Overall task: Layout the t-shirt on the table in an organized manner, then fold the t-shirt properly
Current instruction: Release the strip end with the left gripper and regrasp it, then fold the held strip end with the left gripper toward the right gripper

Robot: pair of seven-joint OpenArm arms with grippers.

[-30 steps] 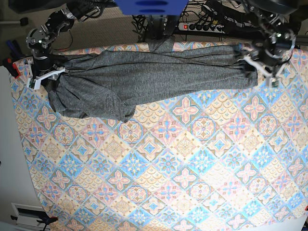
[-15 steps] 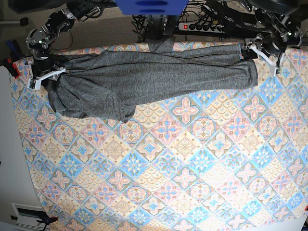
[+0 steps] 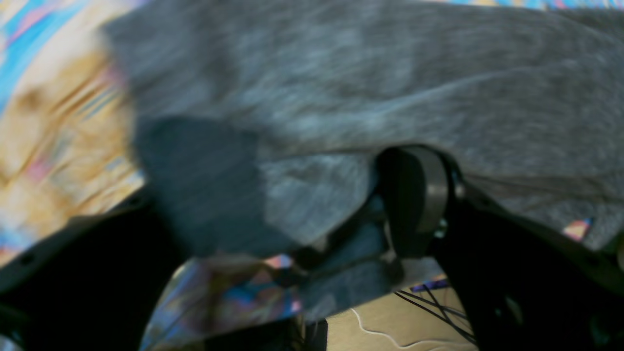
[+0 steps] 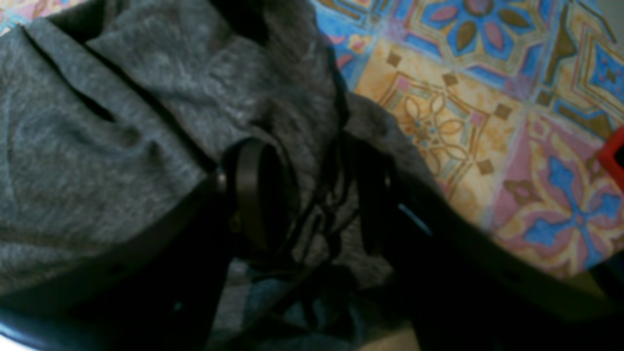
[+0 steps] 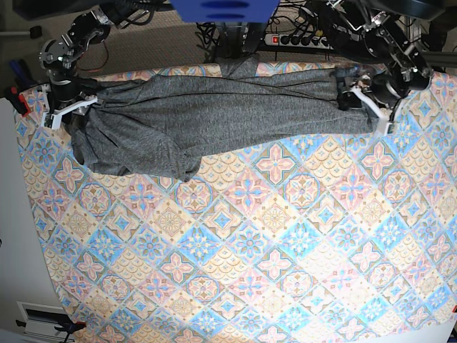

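My right claw [image 5: 66, 107] pinches the t-shirt [image 5: 214, 114] at nine o'clock, anchoring it taut across the bench [image 5: 250, 250]; left claw [image 5: 368, 100], three o'clock, is part open, with fabric between its fingers.

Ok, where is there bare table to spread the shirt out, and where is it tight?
The table is bare from the t-shirt forward to the near edge and out to both sides. The far strip is crowded: the shirt lies stretched along it, with the right gripper on one end and the left gripper at the other.
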